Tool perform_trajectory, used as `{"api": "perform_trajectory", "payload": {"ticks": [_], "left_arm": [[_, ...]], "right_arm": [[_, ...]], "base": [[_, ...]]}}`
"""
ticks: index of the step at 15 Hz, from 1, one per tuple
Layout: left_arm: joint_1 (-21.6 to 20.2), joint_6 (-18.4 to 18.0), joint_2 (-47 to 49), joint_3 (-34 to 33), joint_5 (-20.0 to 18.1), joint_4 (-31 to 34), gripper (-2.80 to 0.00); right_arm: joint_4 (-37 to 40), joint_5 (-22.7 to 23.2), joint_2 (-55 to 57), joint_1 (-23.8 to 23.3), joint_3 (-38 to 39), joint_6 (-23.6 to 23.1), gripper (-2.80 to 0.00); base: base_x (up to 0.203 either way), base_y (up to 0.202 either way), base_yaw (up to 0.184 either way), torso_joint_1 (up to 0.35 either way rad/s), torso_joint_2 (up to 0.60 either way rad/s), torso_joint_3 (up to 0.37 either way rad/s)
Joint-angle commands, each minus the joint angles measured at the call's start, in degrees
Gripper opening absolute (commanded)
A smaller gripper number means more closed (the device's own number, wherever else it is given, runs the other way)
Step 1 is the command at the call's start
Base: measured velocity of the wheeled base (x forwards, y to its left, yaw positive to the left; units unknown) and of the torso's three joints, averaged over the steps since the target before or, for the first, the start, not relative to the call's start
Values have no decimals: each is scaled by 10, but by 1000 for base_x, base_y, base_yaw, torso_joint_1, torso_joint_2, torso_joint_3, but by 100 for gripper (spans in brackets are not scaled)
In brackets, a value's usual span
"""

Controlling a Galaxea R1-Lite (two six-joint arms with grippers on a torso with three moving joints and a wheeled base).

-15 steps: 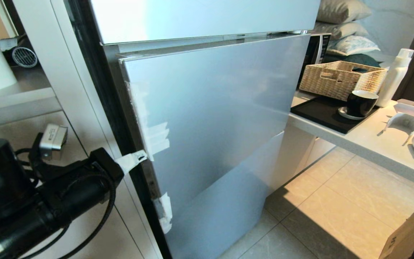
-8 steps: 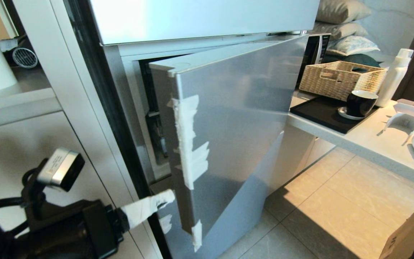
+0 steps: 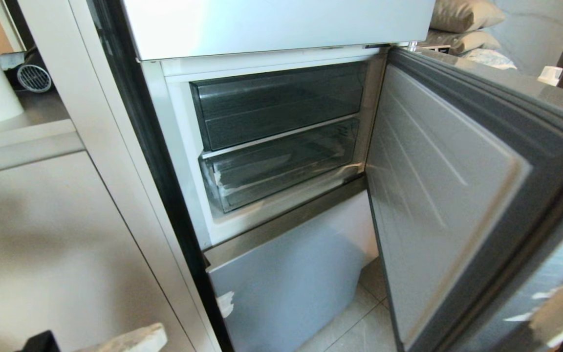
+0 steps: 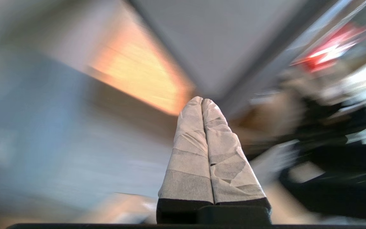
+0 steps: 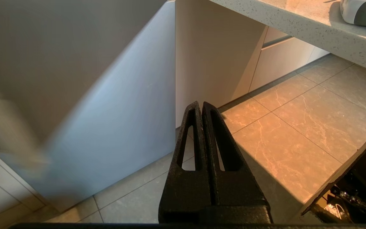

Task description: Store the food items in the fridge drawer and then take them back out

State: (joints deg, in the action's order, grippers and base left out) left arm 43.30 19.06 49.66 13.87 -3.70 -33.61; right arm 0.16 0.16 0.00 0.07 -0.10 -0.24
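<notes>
Our left pincer point(image 3: 157, 332) sits low at the head view's bottom-left edge, taped fingers point(image 4: 187, 149) clenched together on nothing, pointing toward the fridge. Right of it, the fridge door point(image 3: 438, 195) stands wide open. Inside, the fridge drawer point(image 3: 281, 171) with tape on its front corner sits pushed in, below a darker bin point(image 3: 276, 102). Our right pincer point(image 5: 202, 106) hangs clenched over the floor tiles point(image 5: 297, 127). We see no food.

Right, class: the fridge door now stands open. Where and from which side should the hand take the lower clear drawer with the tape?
Probably by the front lip of the fridge drawer, coming straight in from the front. Its face spans the compartment between the side walls, with a darker drawer right above and the open door to the right, so only the front edge is exposed.
</notes>
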Motion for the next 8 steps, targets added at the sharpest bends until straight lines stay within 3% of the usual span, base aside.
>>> {"api": "perform_trajectory", "payload": {"ticks": [1,2,4,8], "left_arm": [[-7,-118,-140,34,54,112,-280],[-28,-134,-176,49,72,152,-280],[-132,-159,-234,64,93,204,-280],[-310,-184,-291,78,107,234,-280]], "right_arm": [[0,0,1,0,0,0,-280],[0,0,1,0,0,0,-280],[0,0,1,0,0,0,-280],[0,0,1,0,-1,-2,-280]], "base": [[0,0,0,0,0,0],[0,0,0,0,0,0],[0,0,0,0,0,0],[0,0,0,0,0,0]]}}
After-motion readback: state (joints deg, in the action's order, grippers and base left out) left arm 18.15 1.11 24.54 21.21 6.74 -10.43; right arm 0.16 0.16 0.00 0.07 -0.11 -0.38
